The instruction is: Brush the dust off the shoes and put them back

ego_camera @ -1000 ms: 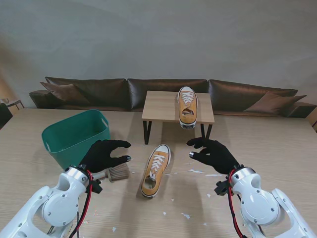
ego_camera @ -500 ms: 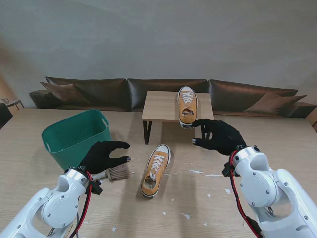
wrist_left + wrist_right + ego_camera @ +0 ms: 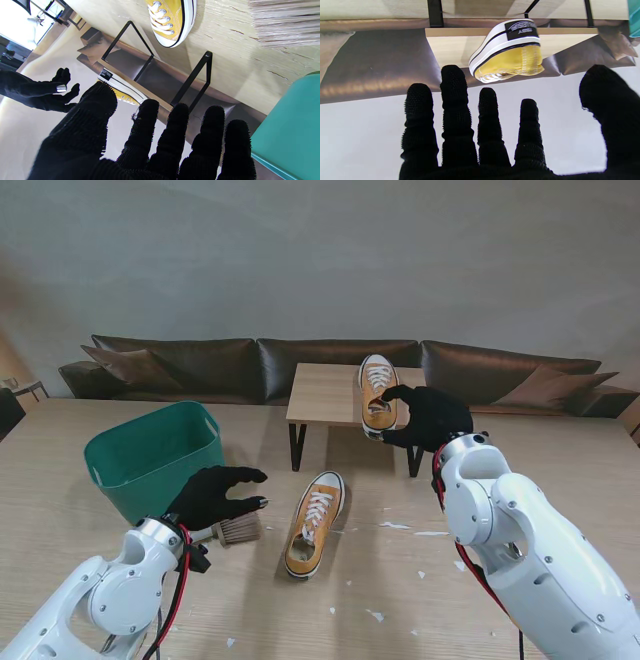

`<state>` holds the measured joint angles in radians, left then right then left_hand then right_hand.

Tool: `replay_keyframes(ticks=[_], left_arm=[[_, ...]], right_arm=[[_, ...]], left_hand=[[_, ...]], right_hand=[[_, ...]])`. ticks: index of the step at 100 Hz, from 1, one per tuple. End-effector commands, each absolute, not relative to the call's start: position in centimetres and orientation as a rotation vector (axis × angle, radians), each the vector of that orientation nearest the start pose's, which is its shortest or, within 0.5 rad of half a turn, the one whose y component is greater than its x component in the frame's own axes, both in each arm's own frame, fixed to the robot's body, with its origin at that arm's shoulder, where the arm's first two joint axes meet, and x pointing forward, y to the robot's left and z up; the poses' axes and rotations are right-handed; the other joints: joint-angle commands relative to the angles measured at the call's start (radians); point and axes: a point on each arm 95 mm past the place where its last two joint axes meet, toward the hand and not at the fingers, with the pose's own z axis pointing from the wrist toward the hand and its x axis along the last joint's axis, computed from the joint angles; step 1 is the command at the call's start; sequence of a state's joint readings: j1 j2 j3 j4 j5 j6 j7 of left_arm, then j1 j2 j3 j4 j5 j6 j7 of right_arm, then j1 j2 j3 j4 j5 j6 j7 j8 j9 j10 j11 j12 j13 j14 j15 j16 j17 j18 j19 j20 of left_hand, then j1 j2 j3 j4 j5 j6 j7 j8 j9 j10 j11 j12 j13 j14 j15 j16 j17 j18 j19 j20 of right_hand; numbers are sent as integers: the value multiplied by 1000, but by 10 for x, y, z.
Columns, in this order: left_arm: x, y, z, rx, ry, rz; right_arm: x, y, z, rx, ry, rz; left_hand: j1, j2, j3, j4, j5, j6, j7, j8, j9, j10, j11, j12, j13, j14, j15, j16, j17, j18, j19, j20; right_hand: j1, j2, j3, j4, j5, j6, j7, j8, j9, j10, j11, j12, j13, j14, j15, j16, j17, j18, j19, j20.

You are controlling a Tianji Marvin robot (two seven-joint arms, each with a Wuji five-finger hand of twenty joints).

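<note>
The right robot hand (image 3: 432,418), fingers spread and empty, sits just beside the heel of the shoe (image 3: 378,395) on the small shelf (image 3: 320,395), its length pointing away from me.

The left robot hand (image 3: 215,494), also spread and empty, hovers over the brush (image 3: 236,529).

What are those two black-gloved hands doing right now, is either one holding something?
Left hand: open, holding nothing, hovering by the white-handled bristle brush.
Right hand: open, fingers spread near the heel of the yellow canvas sneaker on the small wooden stand, not gripping it.

Glossy white jointed arms, rounded shells, red and black cables at wrists, left hand (image 3: 213,493) and right hand (image 3: 430,416) in black textured gloves
</note>
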<state>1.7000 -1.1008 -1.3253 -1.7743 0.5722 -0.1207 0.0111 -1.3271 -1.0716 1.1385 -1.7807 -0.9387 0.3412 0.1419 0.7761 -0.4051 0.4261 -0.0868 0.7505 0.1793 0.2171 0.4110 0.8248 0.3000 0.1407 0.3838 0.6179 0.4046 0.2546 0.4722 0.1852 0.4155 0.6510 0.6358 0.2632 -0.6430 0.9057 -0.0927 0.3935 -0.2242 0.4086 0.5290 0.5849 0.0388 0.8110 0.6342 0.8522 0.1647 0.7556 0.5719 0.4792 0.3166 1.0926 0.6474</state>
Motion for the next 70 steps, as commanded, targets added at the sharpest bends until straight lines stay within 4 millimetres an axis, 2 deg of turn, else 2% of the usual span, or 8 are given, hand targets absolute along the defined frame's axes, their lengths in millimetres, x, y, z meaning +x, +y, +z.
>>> replay_keyframes(ticks=[1, 23, 36, 70], left_arm=[[371, -1, -290, -1514, 1264, -1905], [371, -2, -291, -1521, 1267, -1903], [371, -2, -291, -1532, 1273, -1900], [371, -2, -292, -1537, 1270, -1899]], right_arm=[[458, 23, -193, 1207, 1248, 1420], [482, 27, -203, 1194, 1241, 1355], [492, 29, -212, 1197, 1246, 1322], [499, 35, -235, 1223, 1276, 1303]], left_hand=[[16, 48, -21, 27, -7, 8, -16, -6, -8, 13, -5, -2, -39, 18, -16, -12, -18, 26, -28, 18], [19, 51, -24, 28, -5, 11, -16, -6, -5, 16, -4, 1, -39, 19, -14, -11, -18, 25, -33, 24], [20, 56, -27, 28, -3, 10, -14, -6, -4, 17, -4, 2, -39, 20, -13, -9, -19, 25, -37, 26], [24, 57, -31, 29, -3, 13, -15, -6, -5, 25, -5, 4, -39, 22, -9, -5, -18, 25, -47, 34]], right_hand=[[9, -58, 44, -19, -3, -22, 19, 25, -35, -30, 32, 29, 49, -18, 34, 16, -42, -29, 54, -1], [1, -91, 83, -29, 32, -17, 60, 43, -32, -29, 56, 53, 53, -25, 59, 21, -36, -33, 66, -5], [-4, -99, 98, -34, 35, -14, 77, 41, -49, -25, 26, 39, 32, -17, 23, 3, -47, -31, 57, -13], [11, -126, 136, -40, 85, -27, 141, 50, -57, -17, 2, 14, 28, -17, 3, -5, -59, -34, 47, -22]])
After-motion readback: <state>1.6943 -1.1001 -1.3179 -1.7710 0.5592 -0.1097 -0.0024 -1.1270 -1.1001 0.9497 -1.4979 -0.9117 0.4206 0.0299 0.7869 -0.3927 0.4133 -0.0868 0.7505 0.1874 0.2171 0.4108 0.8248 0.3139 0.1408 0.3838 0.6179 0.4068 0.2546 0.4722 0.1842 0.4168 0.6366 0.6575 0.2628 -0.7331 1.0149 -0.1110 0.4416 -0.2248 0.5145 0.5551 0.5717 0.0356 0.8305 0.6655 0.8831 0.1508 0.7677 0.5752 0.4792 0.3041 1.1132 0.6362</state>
